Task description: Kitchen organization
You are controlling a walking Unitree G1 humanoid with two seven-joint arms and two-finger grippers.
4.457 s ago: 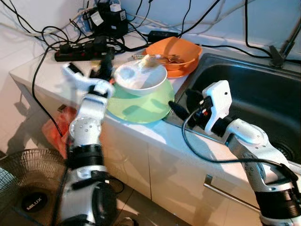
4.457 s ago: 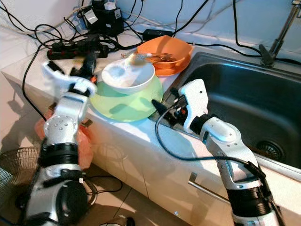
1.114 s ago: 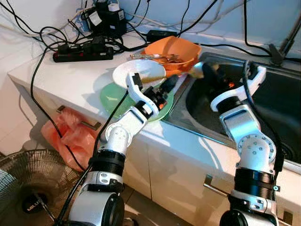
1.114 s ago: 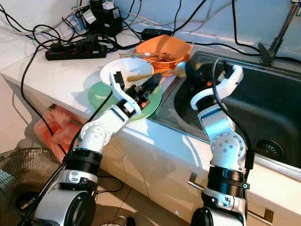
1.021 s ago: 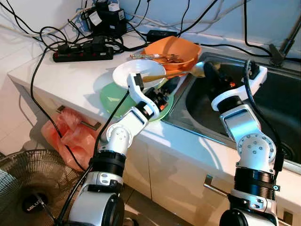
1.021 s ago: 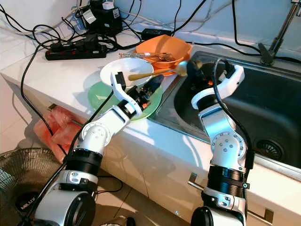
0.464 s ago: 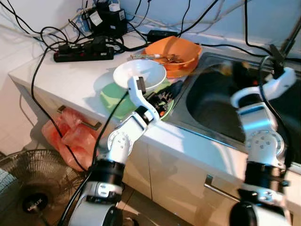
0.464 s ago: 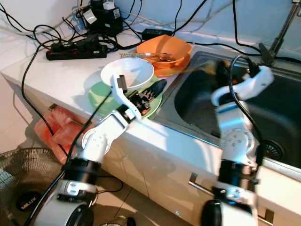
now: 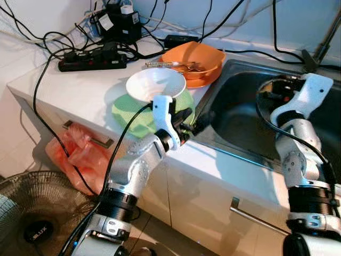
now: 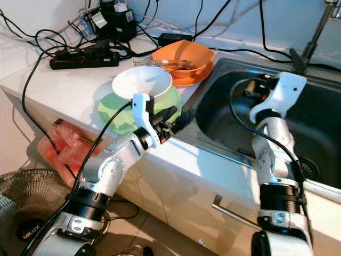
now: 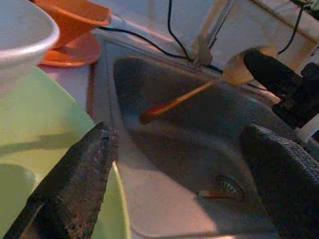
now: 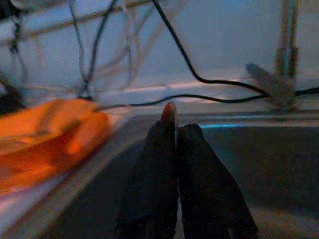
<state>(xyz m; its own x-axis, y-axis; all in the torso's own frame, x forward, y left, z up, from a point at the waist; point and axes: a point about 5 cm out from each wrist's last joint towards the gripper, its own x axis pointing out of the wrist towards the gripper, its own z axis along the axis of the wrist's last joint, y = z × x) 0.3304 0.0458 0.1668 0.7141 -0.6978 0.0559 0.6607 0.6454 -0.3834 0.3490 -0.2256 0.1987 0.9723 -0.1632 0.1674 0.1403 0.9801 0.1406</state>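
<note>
Briefly, what you had in front of you at that moment:

- Wooden spoon (image 11: 174, 102): your task item. It hung in the air over the sink (image 9: 240, 133), touching nothing else. Your right gripper (image 12: 174, 130) was clenched on it close to the pale bowl end, and the long handle stuck out free over the basin. Judged light, stiff and dry, so unlikely to break. It was also smooth and round in the handle, so it could swivel or slip in a narrow pinch. A hold nearer the middle of the handle would probably have balanced it better than one by the head.
- Left gripper (image 9: 193, 121): released, with its fingers spread wide and nothing between them. It sat at the worktop edge of the sink, just beside the green bowl (image 9: 128, 114).
- White bowl (image 9: 156, 84): nested on top of the green bowl, upright and apparently empty. Judged hard, slick and breakable, so you would have taken it by the rim.
- Green bowl: on the worktop (image 9: 80, 85) near the front edge, looking like plastic. Moving it would have carried the white bowl along with it.
- Orange bowl (image 9: 194, 56): behind the other two, next to the sink, with a few utensils lying across it.
- Power strip (image 9: 90, 60) and loose cables: at the back of the worktop, well apart from your grippers.
</note>
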